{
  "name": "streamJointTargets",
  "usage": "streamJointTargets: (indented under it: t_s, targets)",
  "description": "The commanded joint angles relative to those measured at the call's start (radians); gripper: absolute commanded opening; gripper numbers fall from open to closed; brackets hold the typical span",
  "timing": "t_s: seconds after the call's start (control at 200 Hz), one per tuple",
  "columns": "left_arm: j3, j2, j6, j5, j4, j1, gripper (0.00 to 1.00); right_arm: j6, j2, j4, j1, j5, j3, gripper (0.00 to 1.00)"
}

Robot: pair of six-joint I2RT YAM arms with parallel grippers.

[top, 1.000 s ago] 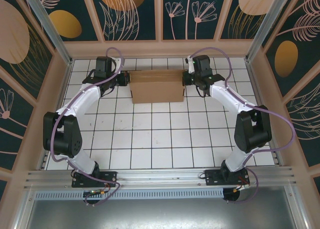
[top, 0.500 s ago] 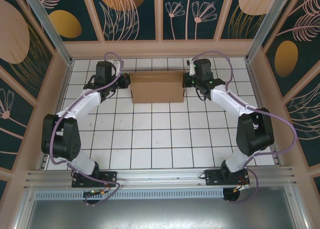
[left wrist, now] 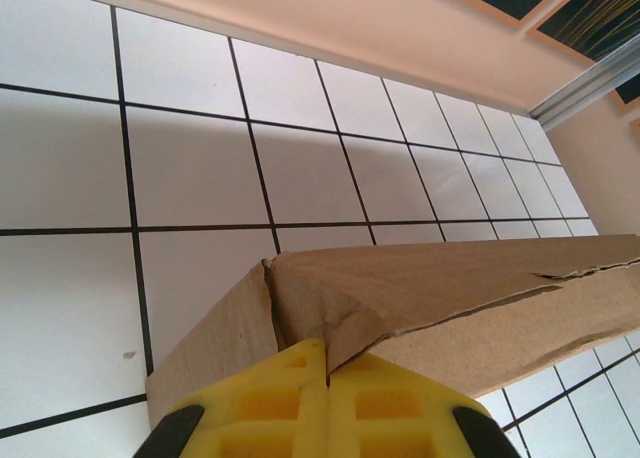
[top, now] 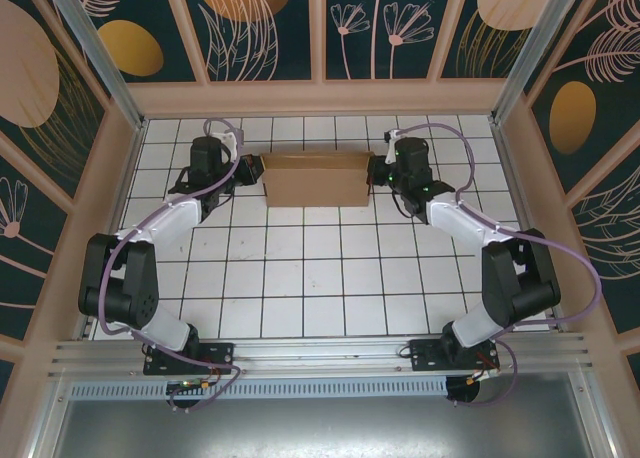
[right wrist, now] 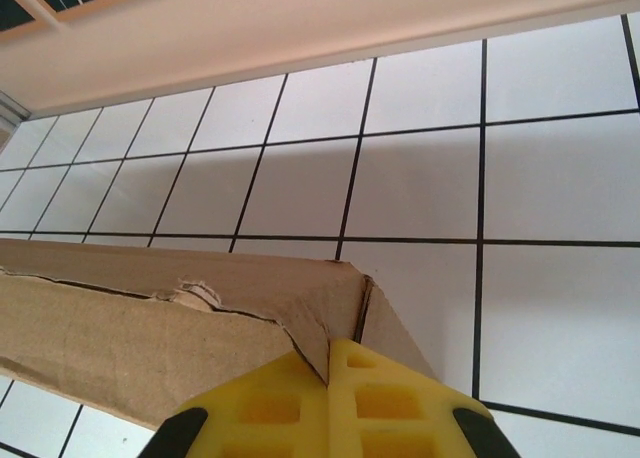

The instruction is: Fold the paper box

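since the paper box (top: pixel 314 181) sits well up the tiled table (top: pixel 300 278), near the back wall (top: pixel 320 98), pinned end to end between both arms, an uneven push could skew it or buckle its ragged corner creases. the left gripper (left wrist: pixel 327 366) and right gripper (right wrist: pixel 328 363) are each closed tight, tips at the box's opposite ends, pinching the cardboard.

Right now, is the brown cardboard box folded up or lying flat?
Folded up: the brown cardboard box shows raised walls and creased corners.
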Motion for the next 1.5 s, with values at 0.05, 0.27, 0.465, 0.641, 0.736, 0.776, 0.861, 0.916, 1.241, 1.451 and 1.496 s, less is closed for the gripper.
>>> streamJointTargets:
  t_s: [0.05, 0.27, 0.465, 0.641, 0.736, 0.776, 0.861, 0.916, 1.241, 1.451, 1.496]
  targets:
    - [-0.046, 0.051, 0.021, 0.056, -0.179, -0.026, 0.0, 0.042, 0.022, -0.082, 0.026, -0.057, -0.049, 0.01]
    - [-0.012, 0.045, 0.089, -0.005, -0.25, -0.032, 0.0, 0.029, -0.055, -0.076, 0.024, -0.047, -0.031, 0.22]
    - [0.03, 0.05, 0.143, -0.066, -0.306, -0.074, 0.0, 0.057, -0.086, -0.065, 0.02, -0.091, -0.021, 0.32]
    - [0.04, 0.057, 0.158, -0.097, -0.326, -0.088, 0.0, 0.056, -0.129, -0.064, 0.009, -0.113, -0.036, 0.54]
    - [0.039, 0.054, 0.16, -0.099, -0.329, -0.089, 0.0, 0.081, -0.17, -0.057, -0.017, -0.112, -0.061, 0.61]
    - [0.039, 0.051, 0.162, -0.1, -0.329, -0.09, 0.0, 0.093, -0.187, -0.052, -0.031, -0.12, -0.072, 0.61]
    - [0.043, 0.048, 0.165, -0.101, -0.333, -0.089, 0.0, 0.124, -0.232, -0.006, -0.063, -0.162, -0.108, 0.63]
    - [0.043, 0.046, 0.169, -0.101, -0.334, -0.091, 0.0, 0.148, -0.255, 0.021, -0.086, -0.192, -0.121, 0.62]
    - [0.049, 0.05, 0.177, -0.114, -0.345, -0.094, 0.0, 0.37, -0.18, -0.008, -0.163, -0.237, -0.005, 0.5]
    - [0.05, 0.048, 0.177, -0.115, -0.343, -0.095, 0.0, 0.392, -0.108, -0.064, -0.121, -0.171, 0.045, 0.45]
    - [0.053, 0.05, 0.178, -0.115, -0.345, -0.094, 0.0, 0.401, -0.093, -0.069, -0.117, -0.173, 0.054, 0.45]
